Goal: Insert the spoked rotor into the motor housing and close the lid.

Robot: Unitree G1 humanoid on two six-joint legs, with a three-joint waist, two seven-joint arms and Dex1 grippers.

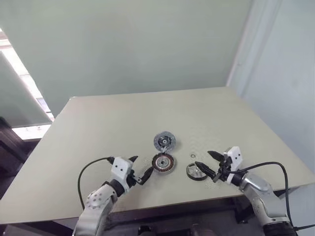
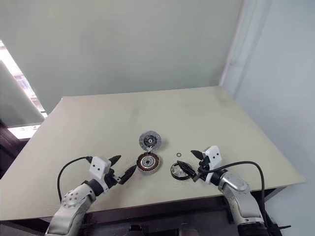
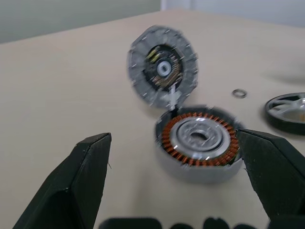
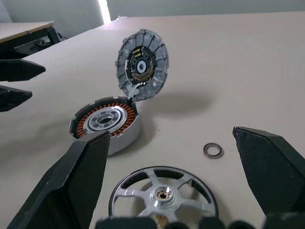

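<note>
The motor housing (image 1: 163, 162), a dark disc with copper windings around a silver centre, lies on the table near the front edge. Its lid (image 1: 164, 141), a grey speckled disc, stands tilted up at the housing's far side, joined to it by a small silver tab. The spoked rotor (image 1: 197, 171) lies flat just right of the housing. My left gripper (image 1: 141, 167) is open just left of the housing, pointing at it with nothing between its fingers (image 3: 81, 176). My right gripper (image 1: 206, 161) is open over the rotor's right side, its fingers (image 4: 267, 162) either side of the rotor (image 4: 162, 195).
A small metal ring (image 1: 192, 156) lies on the beige table (image 1: 123, 123) between the lid and the rotor. The table's front edge runs close below both grippers. A pale wall stands behind the table, with a window at the far left.
</note>
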